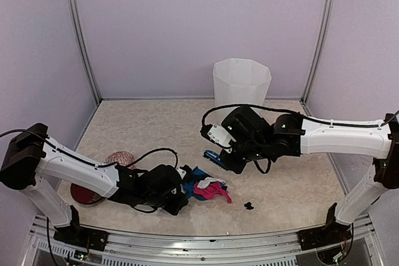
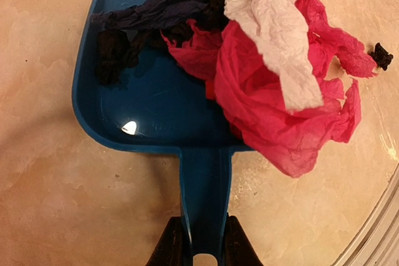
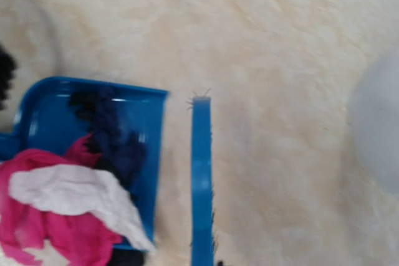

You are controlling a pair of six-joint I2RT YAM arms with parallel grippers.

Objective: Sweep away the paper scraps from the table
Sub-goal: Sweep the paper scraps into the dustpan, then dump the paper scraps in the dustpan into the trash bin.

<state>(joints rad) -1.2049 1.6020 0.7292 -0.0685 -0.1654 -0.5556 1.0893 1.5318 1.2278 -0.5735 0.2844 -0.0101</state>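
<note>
Gathering's nearly done: the left gripper (image 2: 201,244) clamps the dustpan (image 2: 140,113) of paper scraps (image 2: 274,98), the right gripper (image 1: 223,157) grips the brush (image 3: 201,172). One stray black scrap (image 1: 248,205) needs sweeping in next.

Scraps (image 2: 268,110) in dustpan (image 2: 143,110) — brush (image 3: 201,154) beside

Both the left white-shelled robot arm (image 1: 75,169) and the right white-shelled robot arm (image 1: 340,136) are wearing smooth glossy casings broken by chunky black joint blocks. A thin black cable (image 1: 153,151) is looping off the left wrist, and a second thin black cable (image 1: 249,106) is arching over the right one. The left black two-finger gripper (image 2: 199,250) is showing dark wedge-shaped fingers (image 2: 171,247), while the right black gripper (image 1: 229,162) is carrying a small white block (image 1: 218,134).
</note>
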